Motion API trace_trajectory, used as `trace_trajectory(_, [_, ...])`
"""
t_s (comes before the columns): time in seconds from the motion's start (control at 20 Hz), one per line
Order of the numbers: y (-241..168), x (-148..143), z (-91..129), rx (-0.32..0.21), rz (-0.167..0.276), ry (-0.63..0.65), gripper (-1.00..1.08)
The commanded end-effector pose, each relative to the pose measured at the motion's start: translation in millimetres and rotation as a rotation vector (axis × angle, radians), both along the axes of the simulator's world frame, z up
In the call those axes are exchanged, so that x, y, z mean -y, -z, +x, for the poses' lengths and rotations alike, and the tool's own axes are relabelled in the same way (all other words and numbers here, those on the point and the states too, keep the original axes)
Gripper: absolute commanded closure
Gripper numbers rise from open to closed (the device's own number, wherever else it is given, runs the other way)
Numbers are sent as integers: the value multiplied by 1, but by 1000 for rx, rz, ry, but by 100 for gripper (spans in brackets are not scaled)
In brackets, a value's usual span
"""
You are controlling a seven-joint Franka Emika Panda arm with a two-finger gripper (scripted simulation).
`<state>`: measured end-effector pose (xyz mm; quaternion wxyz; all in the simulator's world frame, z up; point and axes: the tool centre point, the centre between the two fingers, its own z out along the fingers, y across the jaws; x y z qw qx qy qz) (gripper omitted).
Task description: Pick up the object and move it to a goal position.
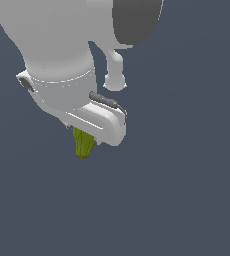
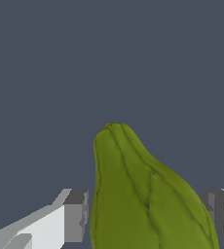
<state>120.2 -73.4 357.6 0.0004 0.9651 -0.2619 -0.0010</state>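
Sticking out under the white gripper (image 1: pixel 85 131), the green object (image 1: pixel 83 143) is pinched between its fingers (image 2: pixel 76 215). Its narrow tip is pointed away from the wrist.

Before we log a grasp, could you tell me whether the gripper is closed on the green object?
Yes. In the wrist view the object sits between the fingers, with a small gap showing only at the left side. The exterior view hides the fingertips behind the hand.
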Motion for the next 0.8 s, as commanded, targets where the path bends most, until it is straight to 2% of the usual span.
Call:
trace_trajectory(0.0, [-10, 3, 3, 2, 0, 0, 108])
trace_trajectory(0.75, [-28, 9, 9, 2, 0, 0, 108])
